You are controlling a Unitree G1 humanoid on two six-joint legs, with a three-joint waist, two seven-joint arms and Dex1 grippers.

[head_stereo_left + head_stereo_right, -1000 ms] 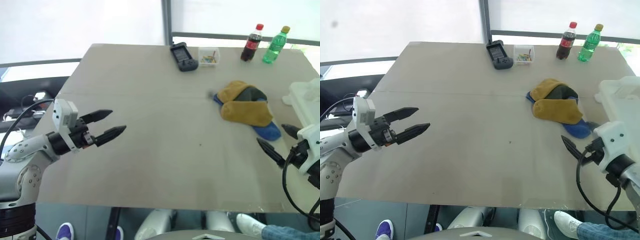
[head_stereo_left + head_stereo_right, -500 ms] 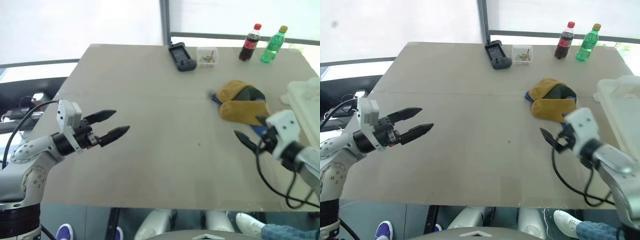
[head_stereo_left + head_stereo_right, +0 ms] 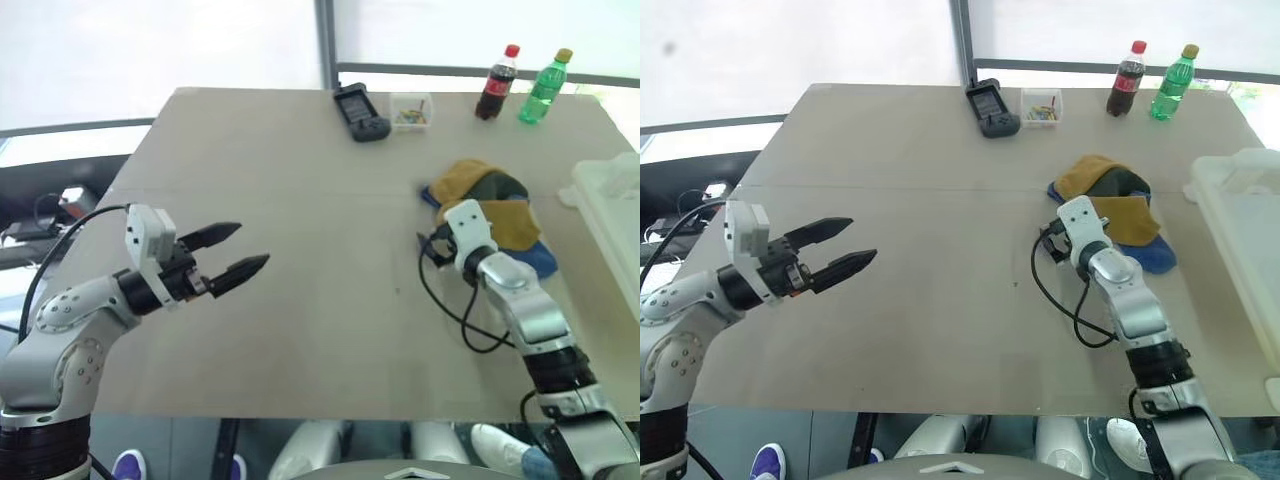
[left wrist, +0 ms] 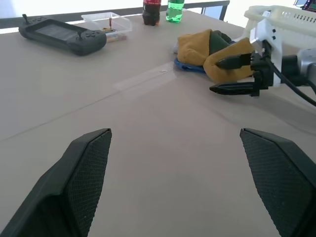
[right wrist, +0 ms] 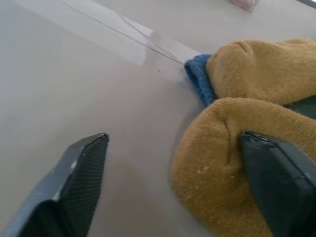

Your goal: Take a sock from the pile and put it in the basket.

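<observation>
The pile point(image 3: 490, 205) of mustard yellow, blue and dark green socks lies on the right half of the table. My right gripper point(image 3: 432, 246) is open at the pile's near left edge. In the right wrist view one of its fingers point(image 5: 81, 173) hangs over bare table and the other sits against the front mustard sock point(image 5: 222, 163), whose rounded end lies between the two. My left gripper point(image 3: 252, 245) hovers open over the left side of the table, holding nothing. The whitish basket point(image 3: 612, 205) stands at the table's right edge, just past the pile.
Along the table's far edge stand a black handheld device point(image 3: 362, 110), a small clear box of colourful bits point(image 3: 415, 110), a cola bottle point(image 3: 496, 70) and a green bottle point(image 3: 546, 74). The tan tabletop point(image 3: 330, 300) lies bare between the two arms.
My right arm has swung forward and to the left, from the pile's near right end to the near left edge of the pile. The left arm has stayed about where it was.
</observation>
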